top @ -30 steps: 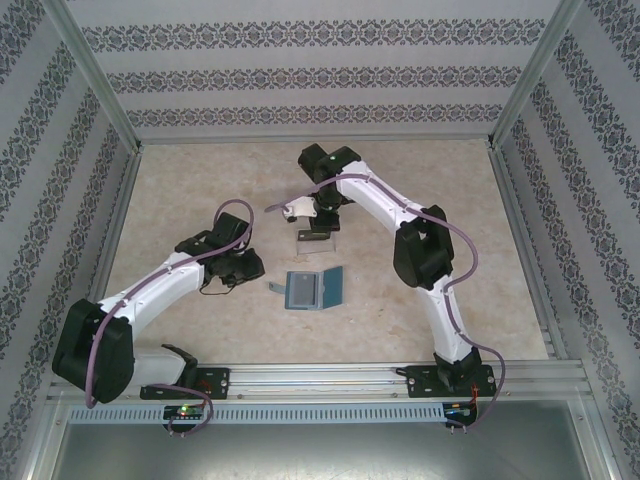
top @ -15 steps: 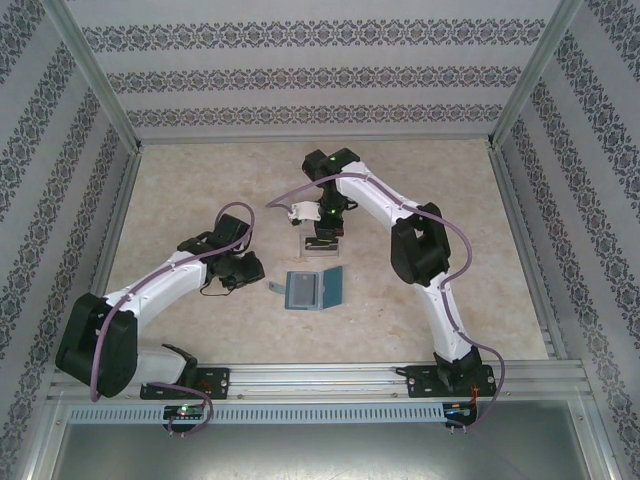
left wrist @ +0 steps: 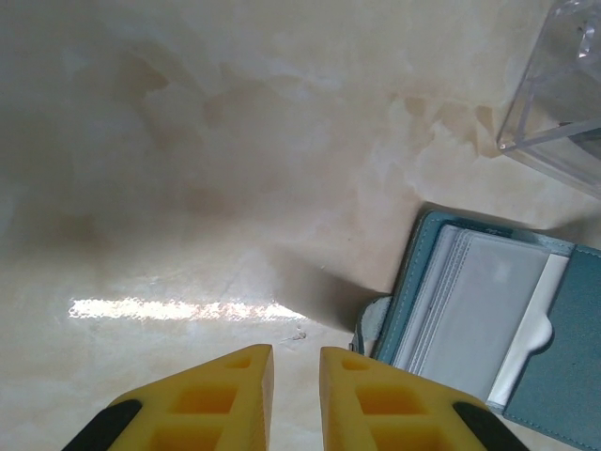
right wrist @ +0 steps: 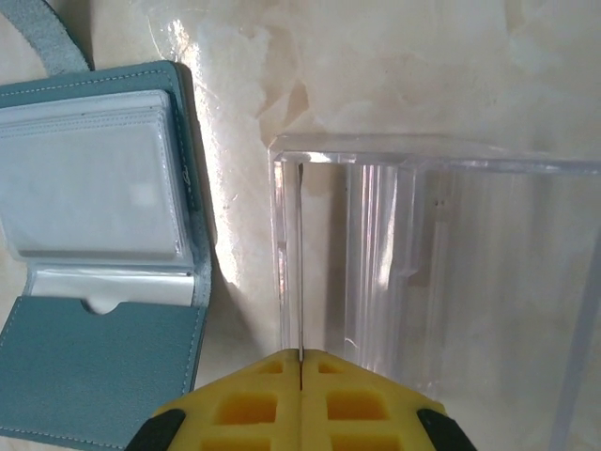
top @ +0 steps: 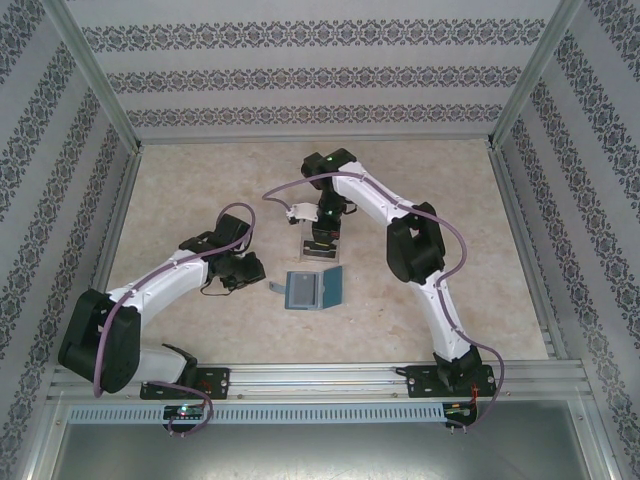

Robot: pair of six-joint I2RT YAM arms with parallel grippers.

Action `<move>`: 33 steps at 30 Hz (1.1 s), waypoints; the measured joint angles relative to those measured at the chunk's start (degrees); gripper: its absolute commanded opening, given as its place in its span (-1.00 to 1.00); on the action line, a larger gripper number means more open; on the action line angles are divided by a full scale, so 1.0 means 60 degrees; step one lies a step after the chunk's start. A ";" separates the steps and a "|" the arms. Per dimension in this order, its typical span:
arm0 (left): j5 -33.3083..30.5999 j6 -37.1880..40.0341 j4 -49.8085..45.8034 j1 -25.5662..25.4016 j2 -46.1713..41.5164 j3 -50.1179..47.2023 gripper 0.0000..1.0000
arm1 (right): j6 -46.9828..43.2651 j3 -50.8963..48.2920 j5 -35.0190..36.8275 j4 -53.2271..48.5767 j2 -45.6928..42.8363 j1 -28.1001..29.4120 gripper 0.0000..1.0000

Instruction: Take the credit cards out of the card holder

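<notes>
Pinching thin credit card (right wrist: 299, 272) edge-on, right fingers (right wrist: 305, 365) closed tight; card reaches into clear box (right wrist: 451, 263) just ahead; open teal card holder (right wrist: 94, 282) left of them, on bench (right wrist: 394, 66). Elsewhere left fingers (left wrist: 269, 366) narrowly apart, holding nothing; card holder (left wrist: 488, 329) just right, clear box (left wrist: 554, 103) beyond.

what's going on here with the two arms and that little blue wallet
The right gripper is shut on a thin card, held edge-on against one side wall of a clear plastic box, apparently to drop it in there. The teal card holder lies open on the table beside the box, with pale sleeves or cards showing inside it. The left gripper hovers low next to the holder, jaws slightly apart and empty.
</notes>
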 measured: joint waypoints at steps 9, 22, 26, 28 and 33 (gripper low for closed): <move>0.0000 0.0022 0.0000 0.0095 0.0000 0.0000 -0.60 | 0.0040 0.0576 0.0087 -0.0204 0.0262 -0.0131 -0.54; 0.0036 0.0029 -0.0004 0.0120 0.0135 0.0004 -0.60 | 0.0036 0.0729 0.0827 -0.0073 0.0262 -0.0335 -0.57; 0.0040 0.0029 -0.0004 0.0120 0.0135 0.0004 -0.60 | 0.0015 0.0729 0.0973 0.0066 0.0262 -0.0335 -0.57; 0.0040 0.0029 -0.0004 0.0120 0.0135 0.0004 -0.60 | 0.0000 0.0729 0.1031 0.0142 0.0262 -0.0335 -0.59; 0.0106 0.0029 -0.0004 0.0120 0.0135 0.0007 -0.60 | -0.0073 0.0729 0.1191 0.0393 0.0262 -0.0335 -0.61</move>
